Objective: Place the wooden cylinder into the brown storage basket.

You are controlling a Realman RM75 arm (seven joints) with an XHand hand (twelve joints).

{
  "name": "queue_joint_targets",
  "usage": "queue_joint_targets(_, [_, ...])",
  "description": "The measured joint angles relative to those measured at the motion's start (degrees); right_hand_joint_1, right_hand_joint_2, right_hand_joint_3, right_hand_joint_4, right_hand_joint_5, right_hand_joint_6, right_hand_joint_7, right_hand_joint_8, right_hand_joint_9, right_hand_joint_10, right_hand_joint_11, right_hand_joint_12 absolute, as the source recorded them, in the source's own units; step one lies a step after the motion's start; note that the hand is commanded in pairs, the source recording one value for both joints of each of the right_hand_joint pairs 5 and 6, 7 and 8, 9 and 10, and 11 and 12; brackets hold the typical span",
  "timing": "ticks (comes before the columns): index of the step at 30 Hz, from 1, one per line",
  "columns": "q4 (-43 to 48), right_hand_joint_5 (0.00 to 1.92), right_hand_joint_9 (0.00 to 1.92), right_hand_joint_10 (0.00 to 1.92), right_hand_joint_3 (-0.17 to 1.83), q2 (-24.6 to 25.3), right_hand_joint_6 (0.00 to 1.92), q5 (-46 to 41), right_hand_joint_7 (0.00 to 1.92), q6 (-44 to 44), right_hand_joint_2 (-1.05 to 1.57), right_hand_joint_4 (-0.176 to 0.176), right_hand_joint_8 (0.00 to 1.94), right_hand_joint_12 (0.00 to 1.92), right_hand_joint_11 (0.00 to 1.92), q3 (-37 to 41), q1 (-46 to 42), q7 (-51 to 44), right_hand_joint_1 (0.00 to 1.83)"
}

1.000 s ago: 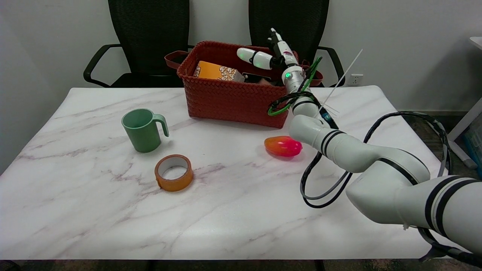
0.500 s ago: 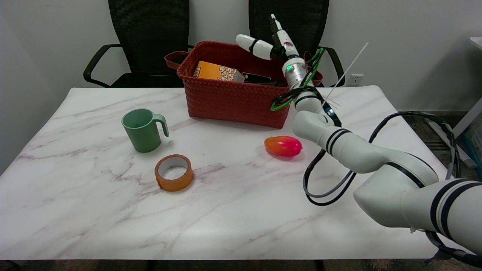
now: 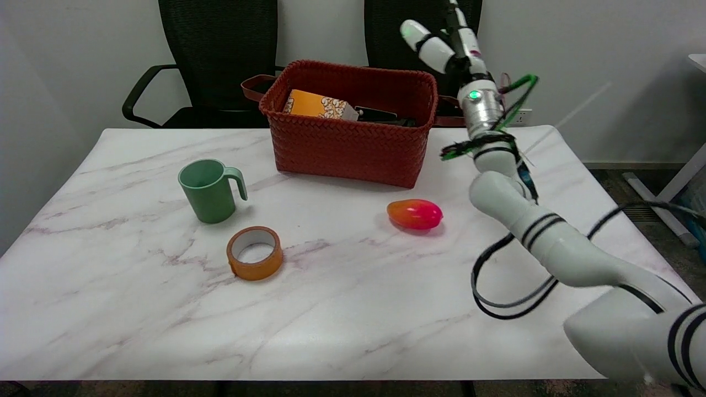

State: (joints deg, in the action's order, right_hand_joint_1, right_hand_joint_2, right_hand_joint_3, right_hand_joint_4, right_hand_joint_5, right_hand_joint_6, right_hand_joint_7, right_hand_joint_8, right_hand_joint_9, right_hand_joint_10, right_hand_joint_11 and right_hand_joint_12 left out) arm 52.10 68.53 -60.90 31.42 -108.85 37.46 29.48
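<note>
The brown woven storage basket (image 3: 342,149) stands at the table's far middle, holding an orange patterned box (image 3: 317,105) and a dark flat item (image 3: 380,116). No wooden cylinder shows anywhere in the head view; the basket's front wall hides much of its inside. My right hand (image 3: 447,41) hangs in the air above and to the right of the basket's right end, partly cut off by the picture's top edge. Its thumb is spread away from the other fingers and nothing is in it.
A green mug (image 3: 208,190) and an orange tape roll (image 3: 255,252) sit at the left-middle of the marble table (image 3: 138,309). A red-orange mango-shaped toy (image 3: 415,214) lies in front of the basket's right corner. Two black chairs (image 3: 218,55) stand behind. Black cables (image 3: 496,286) loop under my forearm.
My right hand has risen from over the basket and swung up and to the right, away from it. The things on the table have not moved.
</note>
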Motion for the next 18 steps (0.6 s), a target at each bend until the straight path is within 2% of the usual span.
queue_joint_targets(9, [15.87,0.00,0.06,0.06,0.06,-3.90,0.00,-3.47,0.08,3.77,0.86,0.000,0.08,0.20,0.20,10.60,-16.29,-0.24,0.52])
queue_joint_targets(18, [25.87,0.00,0.08,0.08,0.02,-4.79,0.00,-5.53,0.09,11.05,0.84,0.000,0.09,0.21,0.21,16.57,-29.78,-0.37,0.54])
